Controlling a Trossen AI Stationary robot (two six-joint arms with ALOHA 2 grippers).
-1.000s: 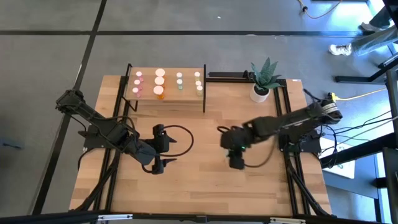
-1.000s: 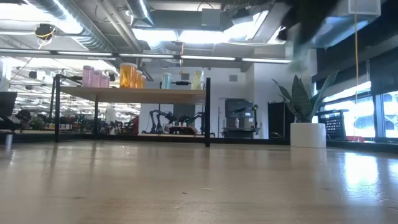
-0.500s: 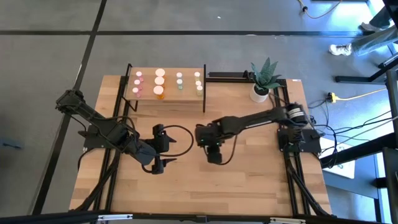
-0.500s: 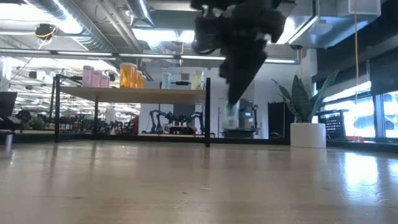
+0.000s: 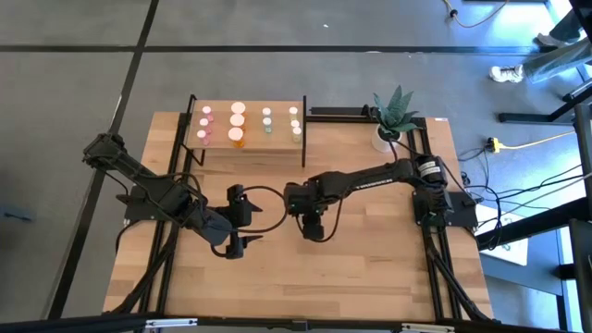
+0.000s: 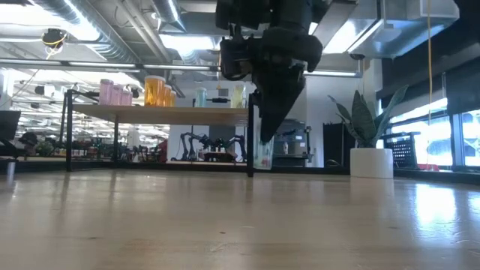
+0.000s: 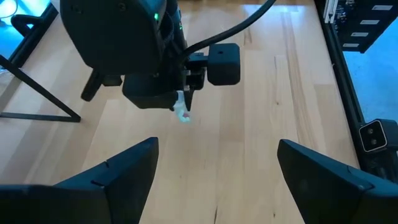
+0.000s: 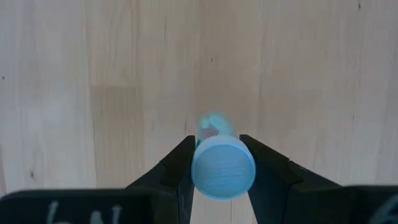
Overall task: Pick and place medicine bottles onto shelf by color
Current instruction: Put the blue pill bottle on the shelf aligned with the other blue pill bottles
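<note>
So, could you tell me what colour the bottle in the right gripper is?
Light blue bottle; right wrist view.

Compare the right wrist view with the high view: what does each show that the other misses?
Only the right wrist view shows the right claw shut on a small bottle, light blue cap toward the camera, above bare tabletop.

Only the high view shows the shelf with bottles grouped pink, orange, green and yellowish, the potted plant, and the left claw open, waiting over the table left of centre.

Both show the light-wood tabletop and the right arm's claw, which the high view places mid-table, in front of the shelf.
</note>
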